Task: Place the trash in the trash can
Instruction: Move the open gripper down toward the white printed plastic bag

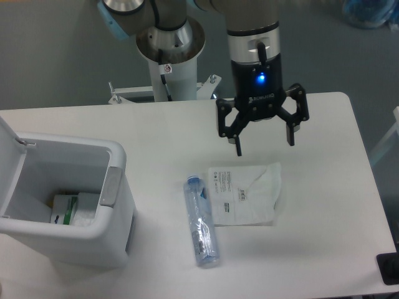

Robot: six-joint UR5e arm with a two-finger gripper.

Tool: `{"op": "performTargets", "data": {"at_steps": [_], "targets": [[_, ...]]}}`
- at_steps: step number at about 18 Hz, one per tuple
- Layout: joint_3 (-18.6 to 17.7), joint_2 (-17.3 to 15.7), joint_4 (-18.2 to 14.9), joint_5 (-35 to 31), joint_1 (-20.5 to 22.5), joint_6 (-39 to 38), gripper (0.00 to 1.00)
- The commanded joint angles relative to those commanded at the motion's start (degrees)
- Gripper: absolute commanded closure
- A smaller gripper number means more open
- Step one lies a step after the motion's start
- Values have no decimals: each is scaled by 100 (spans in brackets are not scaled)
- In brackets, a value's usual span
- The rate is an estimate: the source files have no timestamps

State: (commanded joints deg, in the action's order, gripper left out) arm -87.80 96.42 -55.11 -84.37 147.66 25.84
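Observation:
A flat crinkled white pouch (244, 194) with small black print lies on the white table (324, 205). A clear bluish bottle (201, 222) with a blue cap lies on its side just left of the pouch, touching its edge. The white trash can (68, 240) stands at the left with its lid (9, 134) open and a grey latch strip (112, 185) on its rim. My gripper (264, 142) hangs above the table just behind the pouch, open and empty.
Inside the trash can lies a white and green box (65, 208). The arm's white pedestal (169, 68) stands behind the table's far edge. A dark object (389, 268) sits at the table's right front corner.

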Motion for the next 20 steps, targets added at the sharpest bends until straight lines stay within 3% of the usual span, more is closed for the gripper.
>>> {"op": "performTargets", "data": {"at_steps": [6, 9, 12, 15, 20], "targets": [[-289, 70, 140, -123, 0, 132, 0], [-386, 298, 255, -123, 0, 132, 0], [-527, 553, 693, -132, 0, 132, 0], [-641, 843, 913, -132, 0, 115, 0], [-923, 1098, 984, -255, 0, 132, 0]]}}
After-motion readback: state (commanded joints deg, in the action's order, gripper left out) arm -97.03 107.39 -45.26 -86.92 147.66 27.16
